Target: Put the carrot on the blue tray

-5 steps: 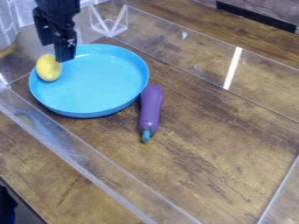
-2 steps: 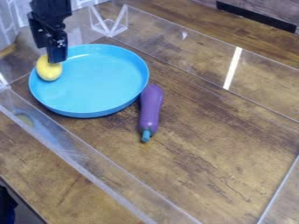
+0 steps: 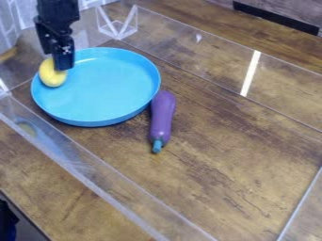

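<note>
One yellow toy lemon point(image 3: 52, 72) lies on one blue plate point(image 3: 107, 94); one eggplant point(image 3: 163, 120) sits beside it. One tool point(image 3: 59, 59), wide open, grips nothing.

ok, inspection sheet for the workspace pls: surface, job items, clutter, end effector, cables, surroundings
Surface: brown wood-grain tabletop, a short white strip on a clear panel
Job items: round blue tray with raised rim; yellow toy fruit on the tray, near its left edge in the picture; no carrot seen
Clutter: purple eggplant just outside the tray, teal end toward the camera
End effector: black, open, at the yellow fruit; contact can't be told
Cables: nothing seen
Surroundings: clear panels with pale edges cross the view
</note>
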`<state>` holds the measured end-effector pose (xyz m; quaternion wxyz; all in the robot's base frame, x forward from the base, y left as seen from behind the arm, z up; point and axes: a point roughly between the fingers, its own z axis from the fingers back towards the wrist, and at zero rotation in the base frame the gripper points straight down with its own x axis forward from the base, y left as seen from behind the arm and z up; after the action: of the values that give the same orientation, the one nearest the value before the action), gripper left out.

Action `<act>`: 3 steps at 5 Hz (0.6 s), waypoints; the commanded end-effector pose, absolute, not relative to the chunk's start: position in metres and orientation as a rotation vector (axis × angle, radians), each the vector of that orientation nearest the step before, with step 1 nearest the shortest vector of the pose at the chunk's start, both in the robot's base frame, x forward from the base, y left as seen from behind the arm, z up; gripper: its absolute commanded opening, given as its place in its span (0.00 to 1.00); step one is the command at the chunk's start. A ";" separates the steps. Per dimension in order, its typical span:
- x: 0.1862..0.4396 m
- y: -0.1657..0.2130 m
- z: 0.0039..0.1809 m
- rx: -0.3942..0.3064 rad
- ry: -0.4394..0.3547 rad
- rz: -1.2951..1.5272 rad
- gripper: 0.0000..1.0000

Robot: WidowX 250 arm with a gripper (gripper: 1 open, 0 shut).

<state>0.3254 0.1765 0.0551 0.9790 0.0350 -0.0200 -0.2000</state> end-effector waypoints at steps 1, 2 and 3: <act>0.331 0.193 0.068 0.107 -0.093 -0.412 1.00; 0.339 0.187 0.072 0.105 -0.091 -0.400 1.00; 0.347 0.183 0.074 0.108 -0.086 -0.390 1.00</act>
<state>0.3366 0.1829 0.0555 0.9818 0.0349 -0.0213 -0.1857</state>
